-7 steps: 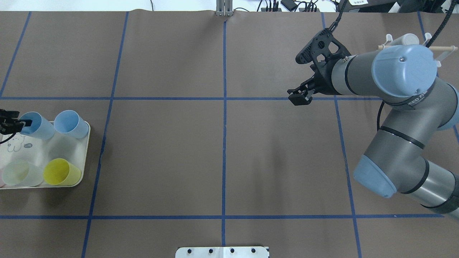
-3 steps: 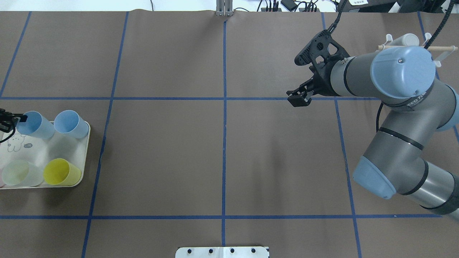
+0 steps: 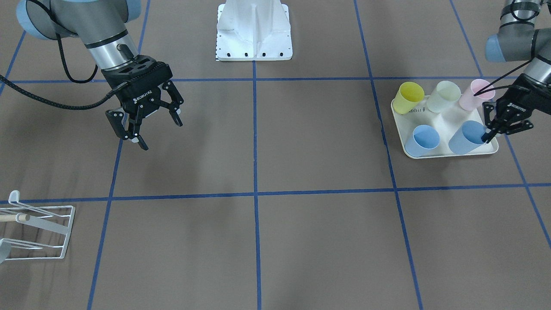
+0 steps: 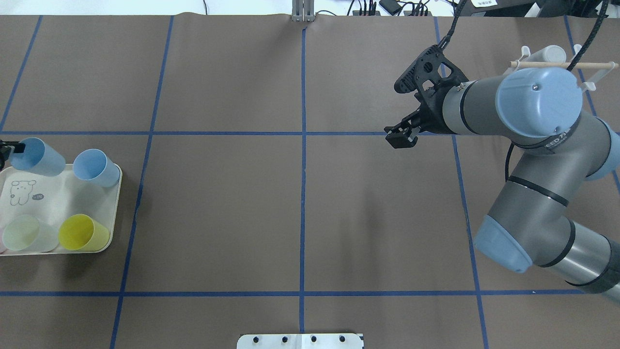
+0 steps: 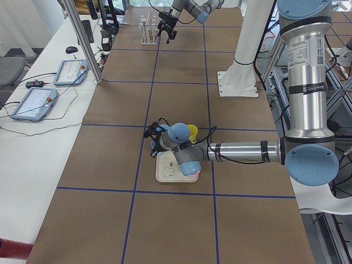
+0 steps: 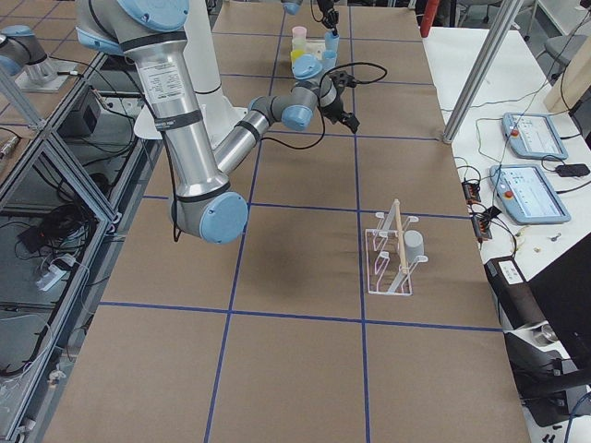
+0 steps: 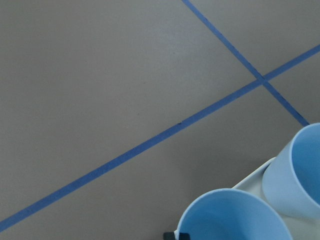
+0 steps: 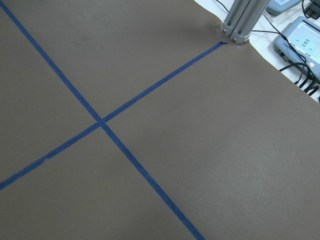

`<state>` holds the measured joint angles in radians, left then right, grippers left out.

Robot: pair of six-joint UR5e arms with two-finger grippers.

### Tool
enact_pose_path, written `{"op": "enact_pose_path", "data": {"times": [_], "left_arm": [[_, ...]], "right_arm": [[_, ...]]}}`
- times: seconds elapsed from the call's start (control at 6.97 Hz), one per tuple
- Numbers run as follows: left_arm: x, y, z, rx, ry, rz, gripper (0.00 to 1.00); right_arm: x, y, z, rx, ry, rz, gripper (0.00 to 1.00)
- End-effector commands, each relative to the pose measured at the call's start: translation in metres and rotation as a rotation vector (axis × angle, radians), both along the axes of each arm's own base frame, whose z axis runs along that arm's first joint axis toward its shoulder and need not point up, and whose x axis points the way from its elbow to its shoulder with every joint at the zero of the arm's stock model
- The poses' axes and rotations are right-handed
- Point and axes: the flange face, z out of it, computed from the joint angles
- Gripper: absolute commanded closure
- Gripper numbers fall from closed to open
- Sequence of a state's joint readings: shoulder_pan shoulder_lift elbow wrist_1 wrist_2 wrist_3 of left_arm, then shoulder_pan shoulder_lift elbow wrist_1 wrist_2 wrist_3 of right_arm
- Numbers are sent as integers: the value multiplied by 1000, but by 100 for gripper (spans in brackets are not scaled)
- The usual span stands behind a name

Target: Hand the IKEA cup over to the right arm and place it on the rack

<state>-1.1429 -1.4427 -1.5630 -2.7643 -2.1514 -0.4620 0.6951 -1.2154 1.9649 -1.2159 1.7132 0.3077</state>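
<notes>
1. IKEA cup, a blue one, sat at the five o'clock corner of the cream tray, seen from across the table; I could not tell whether its base touched the tray.
2. The left gripper was clamped on that cup's rim, its fingers pinched together at the cup's three o'clock. The black body of the gripper rose away toward two o'clock.
3. Seen from overhead, the cup overlapped the tray's twelve o'clock edge, with the gripper at its nine o'clock.
4. A second blue cup stood just beside the held one, at its nine o'clock. A yellow cup, a pale green cup and a pink cup lined the tray's twelve o'clock edge.
5. The right gripper hung over bare table with its fingers spread apart and nothing between them. It was well apart from the cup, at about its nine o'clock.
6. The rack, white wire with a wooden dowel, stood at the right gripper's seven o'clock, far from the tray.
</notes>
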Motion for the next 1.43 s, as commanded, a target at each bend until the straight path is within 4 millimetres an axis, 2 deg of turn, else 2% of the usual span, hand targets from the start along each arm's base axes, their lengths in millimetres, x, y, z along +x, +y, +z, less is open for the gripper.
{"op": "enact_pose_path", "data": {"times": [0.0,0.29,0.43,0.57,0.72,0.86,1.0,1.15,1.29], "left_arm": [[-36,0,-67,7,66,13,100],[-39,13,-171,-76,125,24,100],[-36,17,-227,-174,267,-25,100],[-16,24,-273,-254,386,35,100],[23,30,-313,-320,484,98,100],[71,35,-353,-380,559,145,100],[122,45,-383,-423,625,139,100],[167,57,-405,-437,673,126,100],[192,65,-413,-446,688,131,100]], "right_arm": [[-21,12,-2,51,-60,-38,1],[-54,17,16,178,-233,-74,1],[-66,25,20,198,-267,-97,1],[-70,35,16,223,-307,-113,1],[-82,49,14,250,-354,-143,1],[-90,63,12,290,-416,-148,1],[-99,79,10,329,-477,-140,1],[-106,89,9,348,-513,-127,1],[-111,94,4,359,-520,-133,1]]}}
